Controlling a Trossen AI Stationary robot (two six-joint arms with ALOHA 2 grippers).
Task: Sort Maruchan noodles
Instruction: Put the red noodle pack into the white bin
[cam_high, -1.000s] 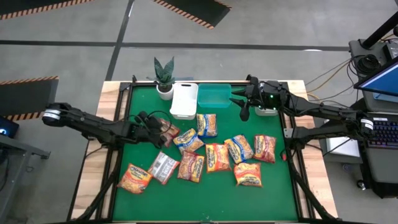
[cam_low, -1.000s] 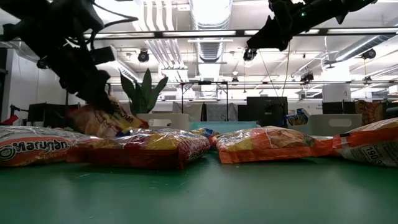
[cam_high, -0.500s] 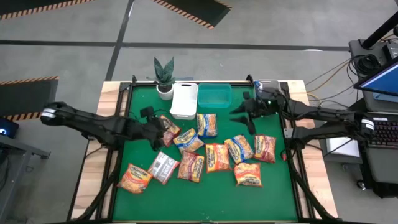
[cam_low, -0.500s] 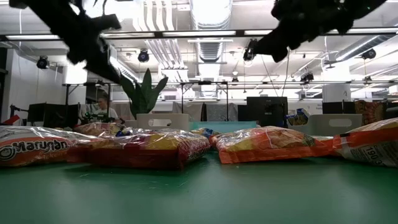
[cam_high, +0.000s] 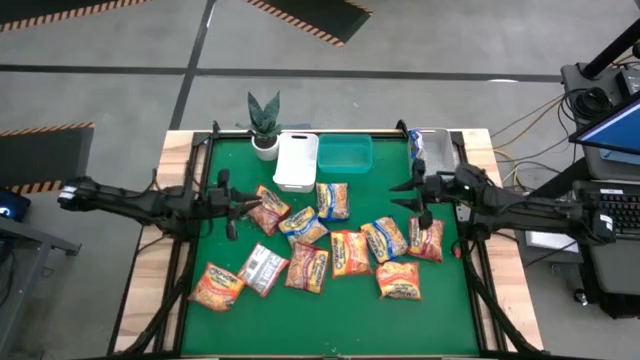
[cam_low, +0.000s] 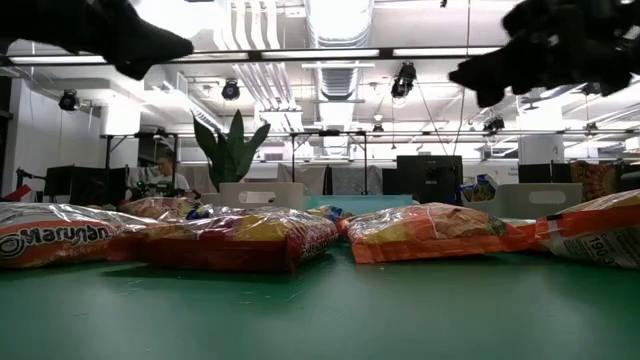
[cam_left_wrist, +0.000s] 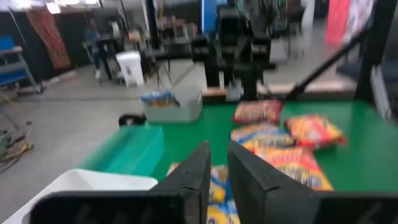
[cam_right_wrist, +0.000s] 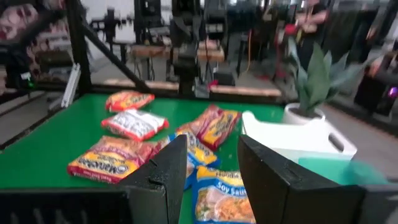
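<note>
Several Maruchan packets lie flat and scattered on the green mat, mostly orange-yellow, some red-brown. A red-brown packet lies just beyond my left gripper, which hovers open with a narrow gap and holds nothing; its wrist view shows the fingers over the mat. My right gripper hangs open above the mat's right side, near a red-brown packet. In the right wrist view, packets lie ahead of it. In the low view both arms are raised, the left gripper and the right gripper clear of the packets.
A white bin and a teal bin stand at the mat's far edge, with a potted plant to their left. A grey bin at the far right corner holds a blue-marked packet. Bare mat lies along the near edge.
My left gripper came away from the red-brown packet, which dropped from tilted to flat on the mat; the gripper then rose and drew back toward the table's left edge. My right gripper moved from the far bins toward the near edge and the right-hand packets.
</note>
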